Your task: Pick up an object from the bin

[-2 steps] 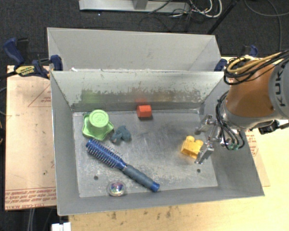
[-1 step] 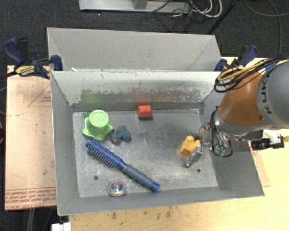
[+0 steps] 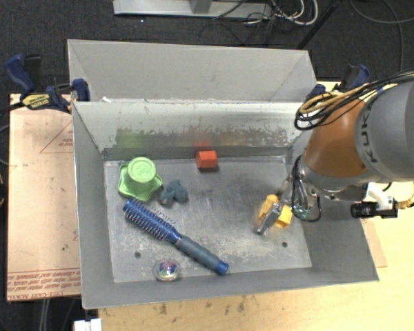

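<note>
1. The gripper (image 3: 269, 221) is seen low over the right part of the floor of the bin (image 3: 193, 119). Whether it is released or clenched cannot be told.
2. A small yellow piece (image 3: 274, 207), blocky and apparently of hard plastic, is seen right at the gripper. A hold on it cannot be confirmed.
3. The piece is judged light, stiff and somewhat slick. It would best be pinched squarely across its narrow middle, so that it is not squeezed out sideways.
4. Well apart to the left are found a red block (image 3: 207, 159), a grey-blue lump (image 3: 172, 194), a green cup (image 3: 139, 178), a blue hairbrush (image 3: 172, 236) and a shiny round trinket (image 3: 168, 272).
</note>
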### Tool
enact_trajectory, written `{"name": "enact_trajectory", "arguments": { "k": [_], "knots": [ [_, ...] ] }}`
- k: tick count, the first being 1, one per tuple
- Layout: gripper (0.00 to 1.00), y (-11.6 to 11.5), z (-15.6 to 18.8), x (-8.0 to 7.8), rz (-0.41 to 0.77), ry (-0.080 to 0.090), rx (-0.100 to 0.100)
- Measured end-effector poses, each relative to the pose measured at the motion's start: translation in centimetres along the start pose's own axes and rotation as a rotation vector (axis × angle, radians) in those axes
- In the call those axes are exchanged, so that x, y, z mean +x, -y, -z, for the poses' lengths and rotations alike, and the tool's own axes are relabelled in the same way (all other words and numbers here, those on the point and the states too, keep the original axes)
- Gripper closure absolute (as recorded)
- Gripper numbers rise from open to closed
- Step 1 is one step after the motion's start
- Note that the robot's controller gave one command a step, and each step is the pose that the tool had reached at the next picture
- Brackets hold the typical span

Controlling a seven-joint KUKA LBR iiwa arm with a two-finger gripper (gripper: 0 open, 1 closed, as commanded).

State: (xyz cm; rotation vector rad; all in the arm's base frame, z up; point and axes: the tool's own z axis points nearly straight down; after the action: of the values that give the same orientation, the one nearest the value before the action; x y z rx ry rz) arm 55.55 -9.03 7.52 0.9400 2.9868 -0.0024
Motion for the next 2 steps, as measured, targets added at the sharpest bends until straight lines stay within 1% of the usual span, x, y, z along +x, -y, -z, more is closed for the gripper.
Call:
{"name": "enact_trajectory", "arguments": {
  "k": [1, 2],
  "knots": [
    [1.0, -0.2, 0.2, -0.1, 0.0, 0.005, -0.004],
    [1.0, -0.3, 3.3, -0.3, 0.002, -0.005, -0.002]
  ]
}}
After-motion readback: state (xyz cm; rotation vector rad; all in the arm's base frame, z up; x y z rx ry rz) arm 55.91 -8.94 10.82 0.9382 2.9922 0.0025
